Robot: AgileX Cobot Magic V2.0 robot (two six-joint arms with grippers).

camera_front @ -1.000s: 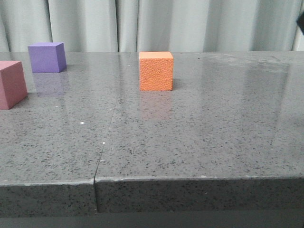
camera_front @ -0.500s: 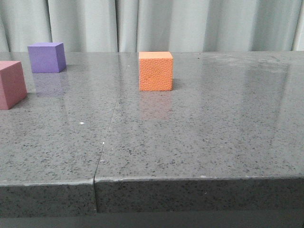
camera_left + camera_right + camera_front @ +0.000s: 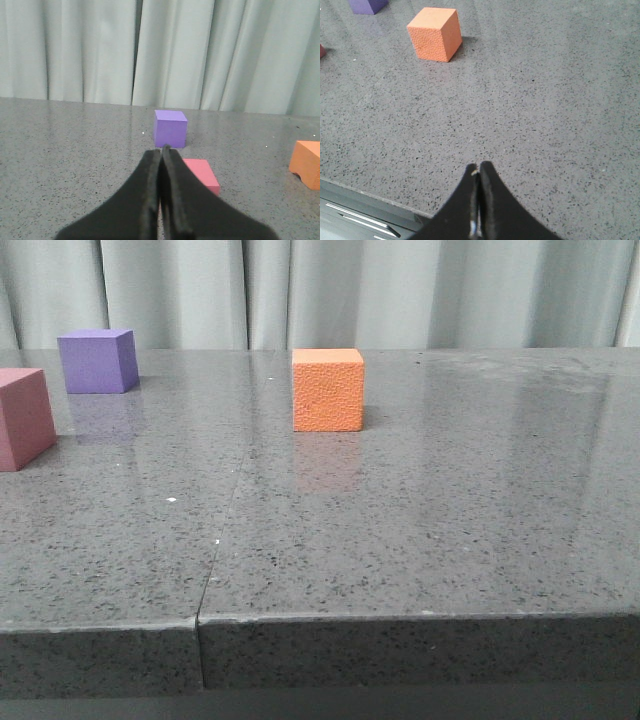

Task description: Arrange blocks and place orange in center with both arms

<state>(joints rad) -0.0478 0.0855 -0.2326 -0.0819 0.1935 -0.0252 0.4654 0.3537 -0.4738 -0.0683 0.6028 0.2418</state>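
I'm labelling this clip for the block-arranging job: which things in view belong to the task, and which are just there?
Part of the job:
orange cube
purple cube
pink-red cube
left gripper, shut and empty
right gripper, shut and empty

Just there:
grey speckled tabletop, which bears the cubes
pale curtain behind the table

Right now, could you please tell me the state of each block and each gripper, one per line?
orange block: upright on the table, standing alone, not held.
purple block: upright on the table, far left, not held.
pink-red block: on the table at the left edge of the front view, partly cut off, not held.
left gripper: shut, empty, above the table.
right gripper: shut, empty, near the table's front edge.
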